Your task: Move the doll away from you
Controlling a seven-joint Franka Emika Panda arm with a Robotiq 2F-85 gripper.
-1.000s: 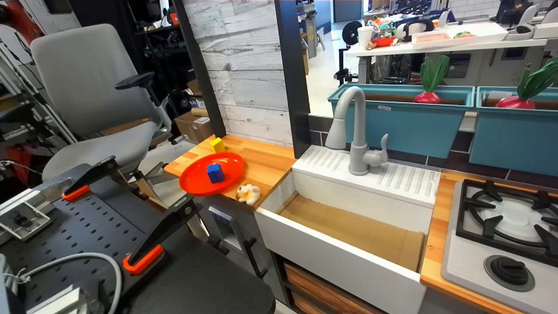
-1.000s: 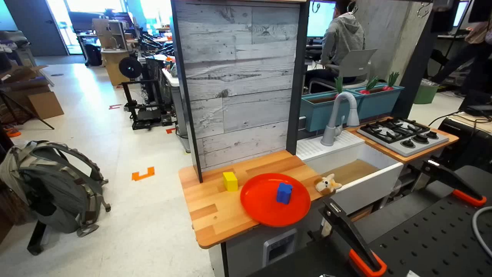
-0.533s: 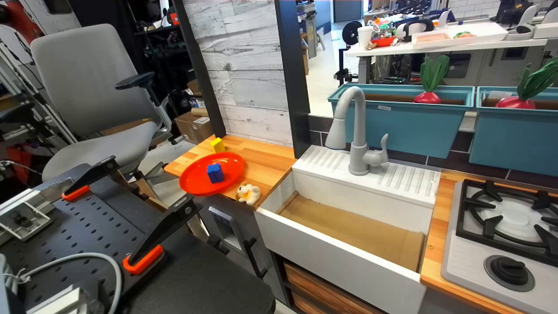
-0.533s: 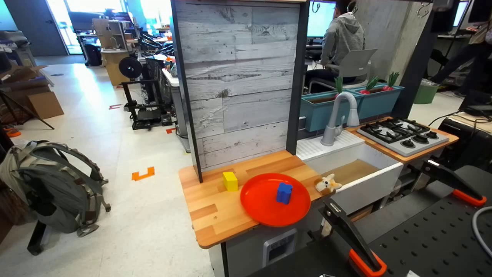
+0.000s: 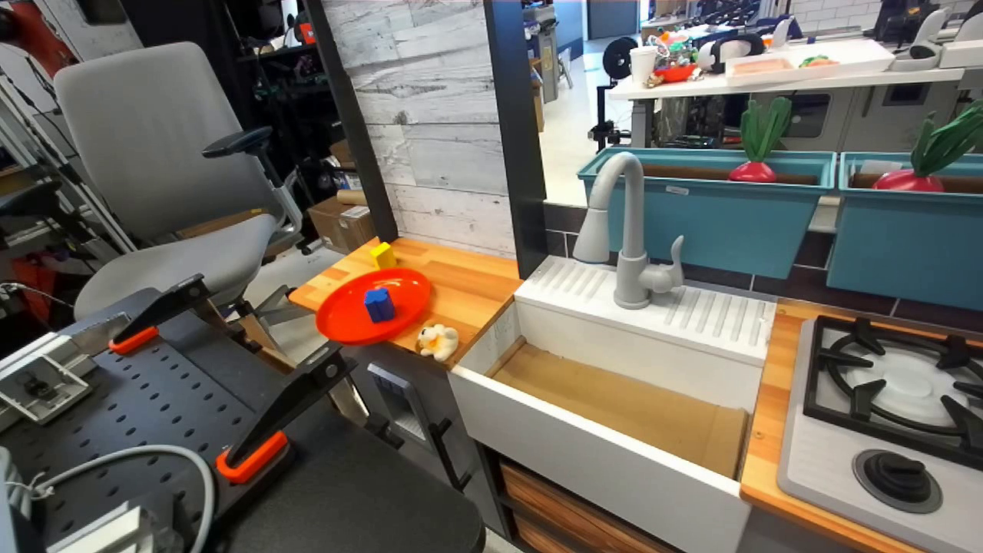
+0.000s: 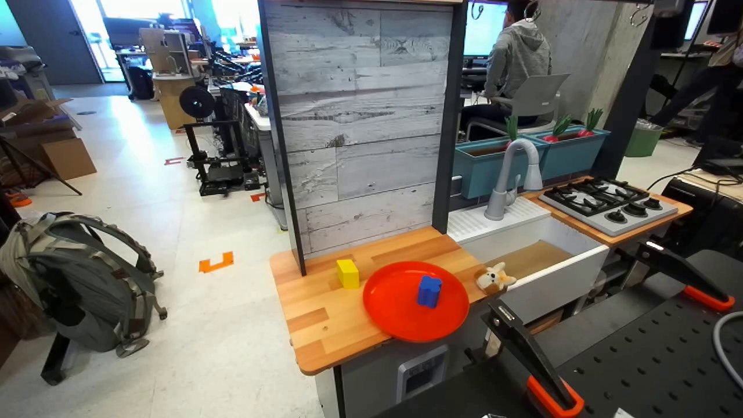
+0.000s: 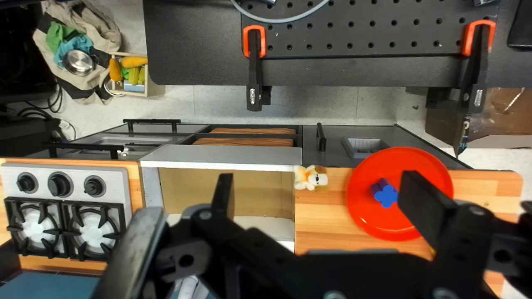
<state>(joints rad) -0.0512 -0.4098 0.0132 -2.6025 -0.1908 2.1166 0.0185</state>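
Observation:
The doll [image 6: 493, 278] is a small white and tan plush dog. It lies at the front edge of the wooden counter [image 6: 325, 348], beside the sink. It also shows in the other outside picture [image 5: 439, 342] and in the wrist view [image 7: 310, 177], with its head toward the red plate. My gripper [image 7: 318, 176] shows in the wrist view and at the top right edge of one outside picture. Its black fingers [image 7: 430, 207] stand wide apart with nothing between them. The gripper is above the counter and sink, apart from the doll, which shows in the gap between the fingertips.
A red plate [image 6: 389, 307] holding a blue block [image 6: 429, 292] is beside the doll. A yellow block [image 6: 348, 274] stands behind the plate. The white sink [image 5: 599, 453] with a grey faucet [image 5: 633, 230] adjoins the counter. A stove [image 5: 806, 430] lies beyond it. Black clamps [image 5: 292, 399] grip the dark table.

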